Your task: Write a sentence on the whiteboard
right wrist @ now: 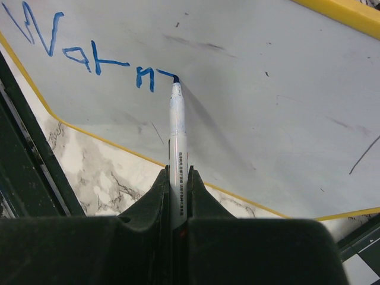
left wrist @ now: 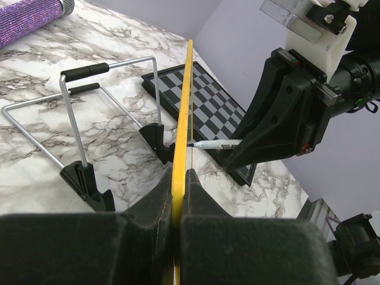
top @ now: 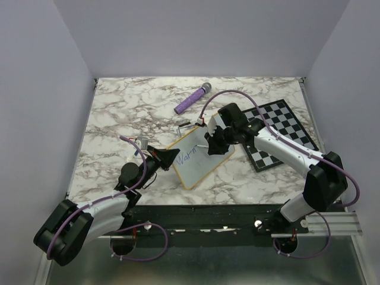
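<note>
The whiteboard (top: 199,160), white with a yellow frame, stands tilted at the table's middle. My left gripper (top: 172,157) is shut on its left edge; in the left wrist view the yellow frame (left wrist: 180,148) runs edge-on between the jaws. My right gripper (top: 212,146) is shut on a white marker (right wrist: 177,148), tip touching the board (right wrist: 267,89). The sentence (right wrist: 89,53) reads "War" and an unfinished "m" in blue, the tip partway through the "m". It also shows in the top view (top: 186,158).
A checkered chessboard (top: 278,135) lies right of the whiteboard, under my right arm. A purple glitter microphone (top: 192,98) lies at the back. The board's wire stand with black feet (left wrist: 89,136) sits behind it. Walls enclose the table.
</note>
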`<action>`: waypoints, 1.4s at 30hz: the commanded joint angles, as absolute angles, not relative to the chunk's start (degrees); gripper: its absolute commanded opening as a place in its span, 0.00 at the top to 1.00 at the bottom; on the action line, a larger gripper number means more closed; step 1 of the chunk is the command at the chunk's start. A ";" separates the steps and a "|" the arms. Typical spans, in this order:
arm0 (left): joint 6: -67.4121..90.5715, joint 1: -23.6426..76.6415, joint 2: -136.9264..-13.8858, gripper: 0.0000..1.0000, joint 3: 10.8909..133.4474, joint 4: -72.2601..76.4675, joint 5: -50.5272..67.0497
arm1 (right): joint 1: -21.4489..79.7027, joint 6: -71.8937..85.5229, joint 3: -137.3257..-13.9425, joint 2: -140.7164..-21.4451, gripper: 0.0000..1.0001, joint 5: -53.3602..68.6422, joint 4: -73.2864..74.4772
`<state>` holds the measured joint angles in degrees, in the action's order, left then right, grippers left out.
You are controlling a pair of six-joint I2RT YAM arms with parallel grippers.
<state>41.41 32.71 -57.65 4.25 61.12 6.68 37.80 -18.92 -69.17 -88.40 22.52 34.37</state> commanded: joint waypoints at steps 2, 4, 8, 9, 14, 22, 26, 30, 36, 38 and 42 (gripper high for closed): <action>39.55 32.96 -57.13 1.00 3.69 61.61 7.82 | 36.74 -18.02 -69.00 -88.24 1.00 19.86 33.31; 39.64 32.96 -57.04 1.00 3.69 61.61 7.91 | 36.65 -18.10 -68.82 -88.24 0.99 20.39 33.57; 39.29 32.96 -56.78 1.00 3.87 61.08 7.91 | 36.65 -20.12 -68.47 -88.86 0.99 22.41 34.98; 39.29 32.96 -56.78 1.00 3.95 61.00 7.91 | 36.65 -20.47 -68.47 -89.12 0.99 22.76 35.85; 39.11 32.96 -56.69 1.00 3.96 60.91 7.82 | 36.65 -21.97 -67.85 -89.82 0.99 23.73 37.44; 38.94 32.96 -57.57 1.00 4.22 61.35 7.91 | 36.65 -22.94 -66.27 -89.65 0.99 25.14 38.58; 39.20 32.96 -58.01 1.00 4.39 61.79 8.17 | 36.65 -23.03 -67.14 -88.95 0.99 25.92 38.67; 39.29 32.87 -58.18 1.00 4.39 61.87 8.17 | 36.65 -22.59 -69.25 -85.79 0.99 28.47 38.23; 39.11 32.87 -57.22 1.00 4.22 60.91 8.09 | 35.25 -22.24 -69.96 -83.93 0.99 30.06 37.09; 39.02 32.87 -57.04 1.00 4.13 60.82 8.09 | 35.07 -22.67 -69.08 -84.37 0.99 30.58 36.91; 39.20 32.96 -57.22 1.00 3.96 61.35 8.17 | 35.16 -22.59 -69.26 -85.34 0.99 30.32 36.39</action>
